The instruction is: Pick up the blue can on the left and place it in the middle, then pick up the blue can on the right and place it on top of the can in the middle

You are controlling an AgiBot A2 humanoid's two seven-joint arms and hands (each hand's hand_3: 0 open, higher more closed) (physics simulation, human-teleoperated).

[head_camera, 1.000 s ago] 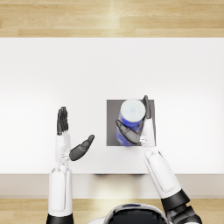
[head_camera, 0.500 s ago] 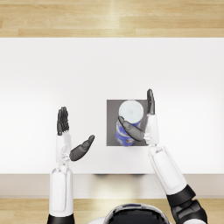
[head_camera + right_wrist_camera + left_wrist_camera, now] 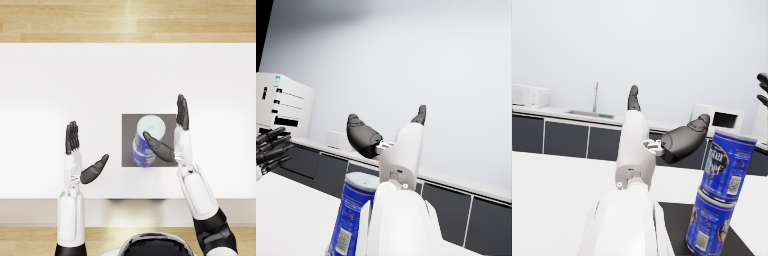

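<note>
Two stacked blue cans (image 3: 721, 197) in left wrist view and overhead; both hands' (image 3: 170, 135) (image 3: 82, 155) fingers spread, empty.

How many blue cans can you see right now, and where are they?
2. The lower can stands on the dark mat at the table's middle; the upper can sits stacked on it, leaning slightly. From the head view they overlap, so only the stack's top shows clearly.

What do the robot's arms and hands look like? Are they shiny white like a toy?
Yes, both arms are smooth white shells, rounded like tubes. The left arm and right arm each end in a dark grey hand: the left hand and right hand have long, slim dark fingers. The right arm turns black near the elbow. No cables or markings show.
</note>
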